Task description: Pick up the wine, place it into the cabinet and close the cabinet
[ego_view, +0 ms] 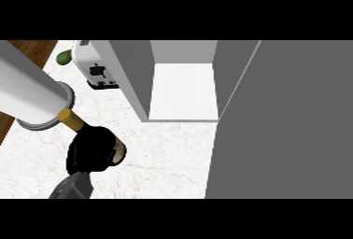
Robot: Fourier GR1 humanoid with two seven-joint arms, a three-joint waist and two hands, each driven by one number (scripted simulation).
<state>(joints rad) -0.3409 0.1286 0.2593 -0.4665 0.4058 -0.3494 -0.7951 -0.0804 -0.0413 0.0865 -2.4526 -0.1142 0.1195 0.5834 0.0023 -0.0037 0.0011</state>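
My left forearm (pixel 31 91) slants in large from the upper left and ends in the black left hand (pixel 91 148) over the marble counter (pixel 162 158). Its fingers are curled round the wine bottle. A brown round end of the bottle (pixel 121 152) peeks out at the hand's right side, and a dark grey part (pixel 72 186) juts out below it towards the lower left. The hand hides the rest. The cabinet (pixel 183 91) stands open up and to the right of the hand, showing a white floor inside. Its grey door (pixel 283 121) is swung wide and fills the right side. My right hand does not show.
A white toaster (pixel 96 70) stands on the counter just left of the cabinet's side wall (pixel 131 79). A green fruit (pixel 63 57) lies behind it. The counter's left edge runs along brown wood (pixel 31 49).
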